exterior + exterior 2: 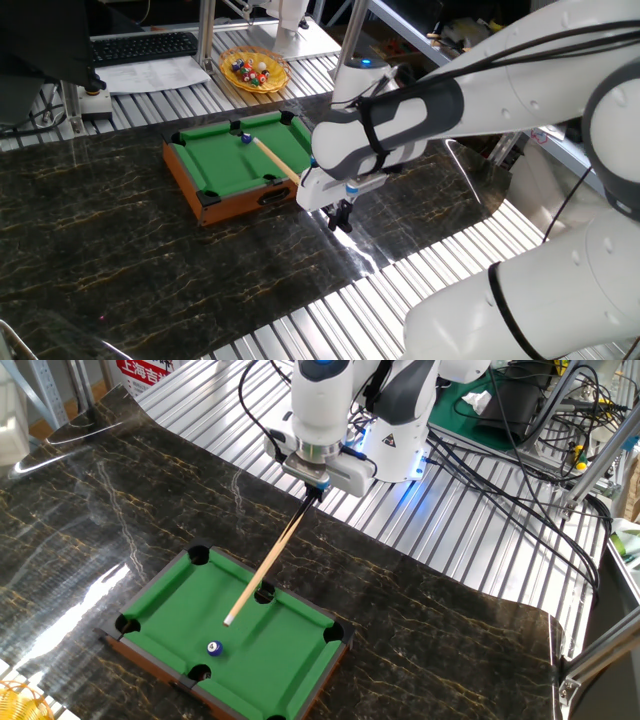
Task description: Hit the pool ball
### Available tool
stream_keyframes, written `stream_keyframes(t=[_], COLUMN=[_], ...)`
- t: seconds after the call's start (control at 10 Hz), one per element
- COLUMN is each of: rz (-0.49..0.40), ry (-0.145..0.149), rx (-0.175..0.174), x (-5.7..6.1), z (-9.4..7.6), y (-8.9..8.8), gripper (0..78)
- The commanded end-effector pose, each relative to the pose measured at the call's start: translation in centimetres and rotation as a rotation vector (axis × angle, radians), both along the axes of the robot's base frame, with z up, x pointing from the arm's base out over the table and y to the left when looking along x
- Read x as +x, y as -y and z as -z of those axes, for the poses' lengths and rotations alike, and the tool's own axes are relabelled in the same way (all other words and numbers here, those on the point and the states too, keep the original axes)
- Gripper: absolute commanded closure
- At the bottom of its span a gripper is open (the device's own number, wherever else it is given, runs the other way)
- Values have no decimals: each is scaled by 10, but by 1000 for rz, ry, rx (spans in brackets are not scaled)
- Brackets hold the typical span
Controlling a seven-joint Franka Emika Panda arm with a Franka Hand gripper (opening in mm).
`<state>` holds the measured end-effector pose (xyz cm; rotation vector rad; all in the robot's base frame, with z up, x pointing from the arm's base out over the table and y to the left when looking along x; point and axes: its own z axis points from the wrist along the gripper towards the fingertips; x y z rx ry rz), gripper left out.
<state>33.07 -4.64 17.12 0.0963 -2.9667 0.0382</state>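
Observation:
The pool ball (214, 648) is a tiny dark blue ball with a pale spot, lying on the green felt of the mini pool table (290, 655) near a side pocket; it also shows as the ball (246, 138) in one fixed view. My gripper (315, 488) is shut on the butt of a thin wooden cue (265, 565). The cue slants down over the table's rim, and its tip hovers a short way from the ball, not touching it. In one fixed view the gripper (341, 217) hangs past the table's near corner, with the cue (275, 163) running across the felt.
A yellow bowl (254, 70) with several red, yellow and white balls sits on the slatted metal behind the pool table. A keyboard (140, 47) lies at the back. The robot base (400, 430) and cables (500, 470) stand behind the gripper.

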Motion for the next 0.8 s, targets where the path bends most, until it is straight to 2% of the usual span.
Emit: stream_keyframes(t=[0.1, 0.8], rz=[5, 5], ry=[1, -5], rx=[-3, -4], x=[0, -3], z=[8, 17], y=[1, -3], gripper=[764, 764])
